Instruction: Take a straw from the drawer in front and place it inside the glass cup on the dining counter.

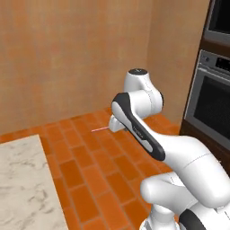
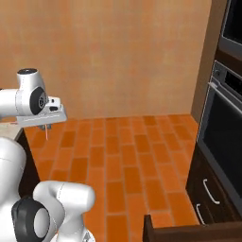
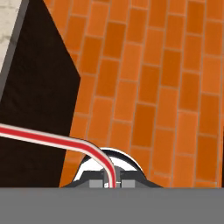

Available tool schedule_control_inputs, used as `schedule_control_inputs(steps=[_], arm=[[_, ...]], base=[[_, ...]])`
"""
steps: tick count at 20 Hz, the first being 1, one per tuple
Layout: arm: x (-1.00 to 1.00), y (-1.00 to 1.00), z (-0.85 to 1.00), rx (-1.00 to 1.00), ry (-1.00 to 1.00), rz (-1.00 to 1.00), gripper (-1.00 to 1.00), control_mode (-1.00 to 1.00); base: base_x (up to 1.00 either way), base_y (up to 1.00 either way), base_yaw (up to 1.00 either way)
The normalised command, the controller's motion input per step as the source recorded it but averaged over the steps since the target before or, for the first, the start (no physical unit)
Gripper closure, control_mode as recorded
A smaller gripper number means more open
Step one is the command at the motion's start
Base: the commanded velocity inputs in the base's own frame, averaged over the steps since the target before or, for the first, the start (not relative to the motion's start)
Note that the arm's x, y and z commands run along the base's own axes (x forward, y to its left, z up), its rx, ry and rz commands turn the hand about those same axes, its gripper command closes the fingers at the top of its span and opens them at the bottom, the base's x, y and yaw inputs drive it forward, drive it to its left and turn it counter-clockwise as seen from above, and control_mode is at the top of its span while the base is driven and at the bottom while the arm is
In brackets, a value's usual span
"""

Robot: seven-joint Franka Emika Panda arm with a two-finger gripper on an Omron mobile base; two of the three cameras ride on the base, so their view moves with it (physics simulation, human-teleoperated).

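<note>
Left base view: straw (image 1: 99, 129) sticks out left of the hand, above brick floor (image 1: 90, 175); stone counter (image 1: 22, 184) near left.
Right base view: gripper (image 2: 46, 127) beside counter edge.
Hand view: jaws clenched on the straw (image 3: 65, 142).
Advice: carry level, swing slowly toward the counter.
</note>
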Motion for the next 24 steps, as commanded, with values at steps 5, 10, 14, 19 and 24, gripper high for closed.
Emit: schedule_control_inputs(steps=[5, 10, 14, 19, 24], arm=[[0.00, 0.00, 0.00, 0.00, 0.00, 0.00, 1.00, 1.00], [0.00, 0.00, 0.00, 0.00, 0.00, 0.00, 1.00, 1.00], [0.00, 0.00, 0.00, 0.00, 0.00, 0.00, 1.00, 1.00], [0.00, 0.00, 0.00, 0.00, 0.00, 0.00, 1.00, 1.00], [0.00, 0.00, 0.00, 0.00, 0.00, 0.00, 1.00, 1.00]], base=[[1.00, 0.15, 0.05], [1.00, 0.10, 0.21], [1.00, 0.04, 0.34], [1.00, 0.00, 0.43], [1.00, 0.00, 0.49]])
